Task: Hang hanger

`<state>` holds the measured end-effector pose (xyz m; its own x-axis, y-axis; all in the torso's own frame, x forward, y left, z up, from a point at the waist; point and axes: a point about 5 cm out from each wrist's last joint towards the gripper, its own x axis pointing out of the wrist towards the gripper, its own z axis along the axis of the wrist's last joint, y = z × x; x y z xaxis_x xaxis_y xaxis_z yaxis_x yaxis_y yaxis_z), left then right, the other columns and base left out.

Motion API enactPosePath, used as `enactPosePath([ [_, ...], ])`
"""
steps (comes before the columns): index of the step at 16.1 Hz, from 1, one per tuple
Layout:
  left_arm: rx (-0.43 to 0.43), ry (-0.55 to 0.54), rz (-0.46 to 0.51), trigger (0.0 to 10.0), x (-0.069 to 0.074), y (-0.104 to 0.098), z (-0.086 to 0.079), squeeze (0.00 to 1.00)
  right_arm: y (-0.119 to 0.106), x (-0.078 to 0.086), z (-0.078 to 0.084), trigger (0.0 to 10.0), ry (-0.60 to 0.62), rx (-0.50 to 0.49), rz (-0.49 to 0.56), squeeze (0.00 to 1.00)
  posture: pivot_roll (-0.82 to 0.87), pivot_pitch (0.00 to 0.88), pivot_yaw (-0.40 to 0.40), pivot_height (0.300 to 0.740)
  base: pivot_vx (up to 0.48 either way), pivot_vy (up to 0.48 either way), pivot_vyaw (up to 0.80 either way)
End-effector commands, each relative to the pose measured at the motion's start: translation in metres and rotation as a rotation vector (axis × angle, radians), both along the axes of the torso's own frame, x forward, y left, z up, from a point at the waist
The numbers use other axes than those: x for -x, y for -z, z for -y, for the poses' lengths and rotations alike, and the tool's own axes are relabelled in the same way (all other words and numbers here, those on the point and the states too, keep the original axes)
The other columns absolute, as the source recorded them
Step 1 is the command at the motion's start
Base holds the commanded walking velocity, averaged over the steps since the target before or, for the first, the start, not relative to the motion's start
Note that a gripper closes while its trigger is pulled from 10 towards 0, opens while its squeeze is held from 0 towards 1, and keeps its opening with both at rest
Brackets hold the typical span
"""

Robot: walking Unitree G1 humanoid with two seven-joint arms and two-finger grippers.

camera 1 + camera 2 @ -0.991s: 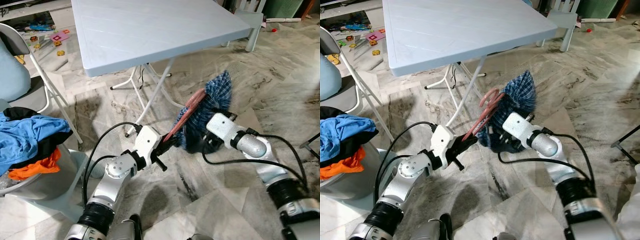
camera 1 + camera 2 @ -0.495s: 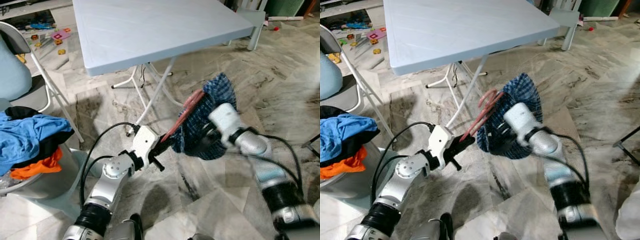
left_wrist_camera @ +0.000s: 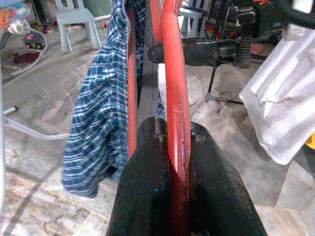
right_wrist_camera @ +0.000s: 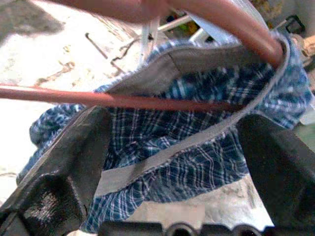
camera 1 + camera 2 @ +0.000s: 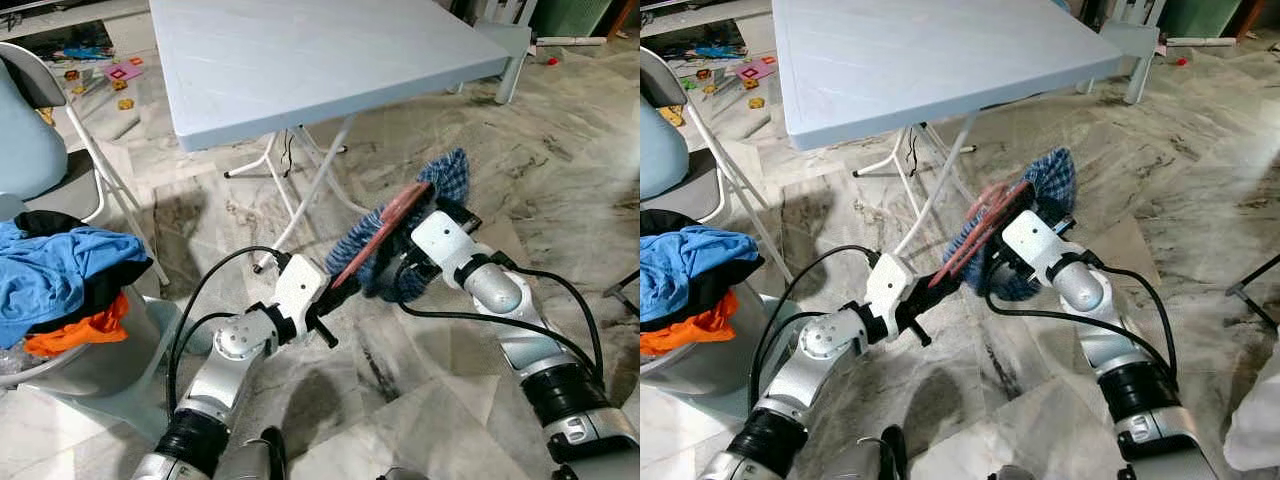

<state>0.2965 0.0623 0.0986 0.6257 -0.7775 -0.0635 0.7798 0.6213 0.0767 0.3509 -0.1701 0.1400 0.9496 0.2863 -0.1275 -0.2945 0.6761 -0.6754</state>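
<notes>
Left tool (image 3: 179, 147) is clamped tight on the red hanger (image 5: 378, 234), both black fingers (image 3: 147, 162) squeezed against the bar with no gap, and the hanger angles up from it toward about 1 o'clock in the head view. Right tool (image 4: 172, 162) sits with its fingers (image 4: 64, 167) spread wide apart on either side of the blue plaid cloth (image 5: 440, 185) that's draped over the hanger; from the wrist camera it looks like the fingers aren't pinching anything, though the near edge is blurry so I wouldn't swear they aren't brushing the fabric. The whole hanger-plus-cloth bundle is held up off the marble floor (image 5: 560, 180), between the two arms, just in front of the folding legs of the pale blue table (image 5: 300, 60), which sits at 12 o'clock. Over at 9 o'clock there's a basket (image 5: 90, 350) piled with clothes, a blue piece (image 5: 50, 275) on top and something orange (image 5: 75, 330) poking out the side. Behind that is a grey folding chair (image 5: 30, 120), and some small toys (image 5: 120, 75) are scattered on the floor at around 11 o'clock.
</notes>
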Motion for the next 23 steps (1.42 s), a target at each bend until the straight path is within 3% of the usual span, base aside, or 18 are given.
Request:
enactPosePath([
  [1, 0.016, 0.032, 0.020, 0.0, 0.005, -0.004, 0.007, 0.00, -0.001, -0.006, -0.001, 10.0, 0.029, 0.000, 0.005, 0.00, -0.09, 0.144, 0.005, 0.740, 0.000, 0.000, 0.00],
  [5, 0.023, 0.083, 0.030, 0.0, 0.013, -0.007, 0.016, 0.00, -0.005, -0.011, 0.001, 10.0, 0.040, 0.071, 0.063, 0.00, -0.08, 0.140, -0.002, 0.740, 0.000, 0.000, 0.00],
  [9, 0.006, 0.081, 0.033, 0.0, 0.014, -0.005, 0.012, 0.00, -0.010, -0.015, 0.024, 10.0, 0.130, 0.103, 0.092, 0.00, -0.08, 0.140, -0.003, 0.740, 0.000, 0.000, 0.00],
  [12, -0.006, 0.064, 0.031, 0.0, 0.012, -0.004, 0.008, 0.00, -0.013, -0.012, 0.030, 10.0, 0.119, 0.053, 0.094, 0.00, -0.09, 0.140, 0.000, 0.740, 0.000, 0.000, 0.00],
  [16, -0.007, 0.026, 0.031, 0.0, 0.007, -0.004, 0.004, 0.00, -0.002, 0.004, 0.031, 10.0, 0.002, -0.106, 0.008, 0.00, -0.09, 0.140, 0.002, 0.740, 0.000, 0.000, 0.00],
  [17, -0.005, 0.014, 0.029, 0.0, 0.006, -0.004, 0.002, 0.00, 0.005, 0.015, 0.026, 10.0, -0.110, -0.166, -0.064, 0.00, -0.09, 0.143, 0.006, 0.740, 0.000, 0.000, 0.00],
  [19, -0.007, -0.001, 0.032, 0.0, 0.004, -0.004, -0.001, 0.00, 0.009, 0.026, 0.029, 10.0, -0.205, -0.162, -0.139, 0.00, -0.09, 0.144, 0.007, 0.740, 0.000, 0.000, 0.00],
  [21, -0.007, 0.001, 0.035, 0.0, 0.004, -0.005, -0.002, 0.00, 0.007, 0.024, 0.039, 10.0, -0.176, -0.133, -0.143, 0.00, -0.09, 0.147, 0.010, 0.740, 0.000, 0.000, 0.00],
  [22, -0.003, 0.007, 0.040, 0.0, 0.004, -0.007, -0.001, 0.00, 0.004, 0.016, 0.051, 10.0, -0.080, -0.088, -0.103, 0.00, -0.09, 0.148, 0.011, 0.740, 0.000, 0.000, 0.00],
  [23, 0.002, 0.018, 0.045, 0.0, 0.006, -0.009, 0.000, 0.00, 0.001, 0.011, 0.052, 10.0, -0.033, -0.108, -0.077, 0.00, -0.09, 0.149, 0.011, 0.740, 0.000, 0.000, 0.00],
])
